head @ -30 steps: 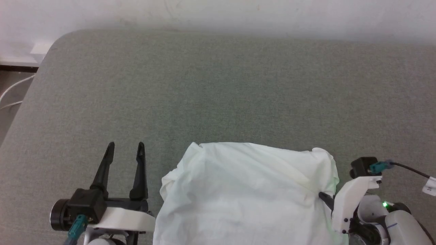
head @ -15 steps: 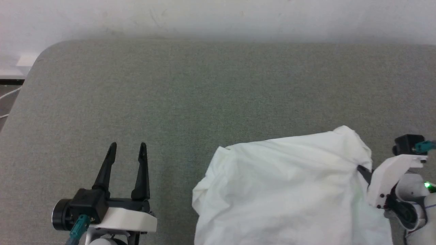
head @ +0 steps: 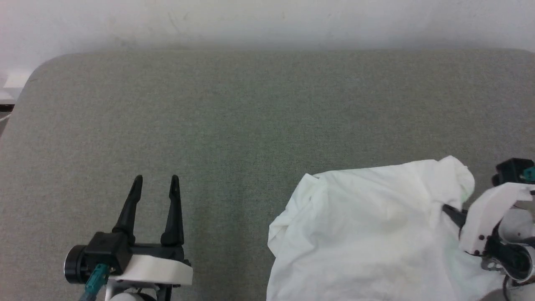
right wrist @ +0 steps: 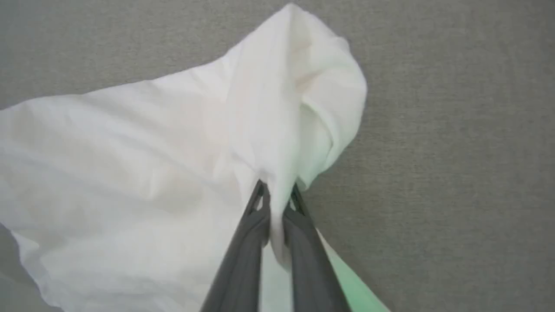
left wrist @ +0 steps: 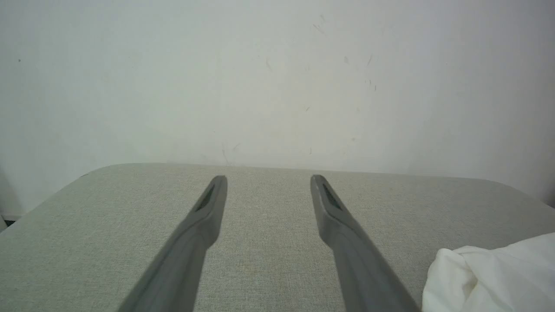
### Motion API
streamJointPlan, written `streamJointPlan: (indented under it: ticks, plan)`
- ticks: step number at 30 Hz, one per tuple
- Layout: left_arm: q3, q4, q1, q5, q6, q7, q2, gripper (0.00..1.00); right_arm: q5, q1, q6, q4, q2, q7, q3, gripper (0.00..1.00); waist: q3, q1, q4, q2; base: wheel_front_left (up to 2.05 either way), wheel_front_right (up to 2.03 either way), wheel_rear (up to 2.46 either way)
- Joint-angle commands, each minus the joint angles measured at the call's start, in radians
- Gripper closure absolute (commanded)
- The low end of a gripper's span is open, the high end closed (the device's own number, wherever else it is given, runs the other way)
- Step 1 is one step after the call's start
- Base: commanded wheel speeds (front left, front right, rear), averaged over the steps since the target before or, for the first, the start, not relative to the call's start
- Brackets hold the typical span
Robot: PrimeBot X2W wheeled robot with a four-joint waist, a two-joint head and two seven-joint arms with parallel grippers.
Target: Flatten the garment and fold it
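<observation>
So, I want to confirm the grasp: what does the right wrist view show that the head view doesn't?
Right wrist view: the right gripper closed on a bunched fold of the garment, with fabric pinched between its fingers. Head view: the left gripper, open, over the grey surface to the left of the garment and not touching it, plus the pale wall behind. Both: the crumpled white garment on the grey surface, with the right gripper at its edge.

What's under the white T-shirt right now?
Grey padded surface shows beside the T-shirt; anything directly beneath is covered. The right tool pinches its edge.
</observation>
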Motion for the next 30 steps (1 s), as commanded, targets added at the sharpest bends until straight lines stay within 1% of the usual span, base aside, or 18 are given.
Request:
streamJointPlan:
  ticks: [1,6,9,12,14,18,21,27,30]
  plan:
    - [0.005,0.002,0.002,0.007,-0.005,-0.005,-0.003,0.00,0.034,0.010,-0.001,-0.028,0.017,0.020,0.018,1.00,-0.007,-0.0001,-0.002,0.0000,0.00,0.00,0.00]
    - [0.008,0.007,0.003,0.007,-0.010,-0.005,-0.005,0.00,0.148,0.032,-0.001,-0.137,0.065,0.090,0.091,1.00,-0.029,-0.0001,0.001,0.0000,0.00,0.00,0.00]
    - [0.008,0.010,0.004,0.006,-0.011,-0.005,-0.006,0.00,0.185,0.050,-0.001,-0.174,0.096,0.098,0.131,1.00,-0.042,-0.0001,0.008,0.0000,0.00,0.00,0.00]
    - [0.010,0.011,0.008,0.004,-0.010,-0.005,-0.007,0.00,0.211,0.069,-0.001,-0.192,0.127,0.078,0.170,1.00,-0.054,-0.0001,0.013,0.0000,0.00,0.00,0.00]
    - [0.012,0.012,0.010,0.003,-0.010,-0.005,-0.007,0.00,0.221,0.075,-0.001,-0.189,0.147,0.048,0.193,1.00,-0.060,-0.0001,0.015,0.0000,0.00,0.00,0.00]
    - [0.011,0.014,0.008,0.002,-0.013,-0.005,-0.007,0.00,0.241,0.061,-0.001,-0.138,0.169,-0.032,0.253,1.00,-0.062,-0.0001,0.019,0.0000,0.00,0.00,0.00]
    - [0.006,0.018,0.000,0.003,-0.018,-0.005,-0.007,0.00,0.254,0.040,-0.001,-0.078,0.175,-0.092,0.312,1.00,-0.056,-0.0001,0.028,0.0000,0.00,0.00,0.00]
    - [-0.014,0.028,-0.022,-0.001,-0.025,-0.005,-0.008,0.00,0.360,-0.018,-0.001,0.021,0.176,-0.257,0.485,1.00,-0.034,-0.0001,0.053,0.0000,0.00,0.00,0.00]
    - [-0.030,0.035,-0.032,-0.009,-0.023,-0.005,-0.008,0.00,0.356,-0.051,-0.001,0.089,0.176,-0.329,0.529,1.00,-0.022,-0.0001,0.065,0.0000,0.00,0.00,0.00]
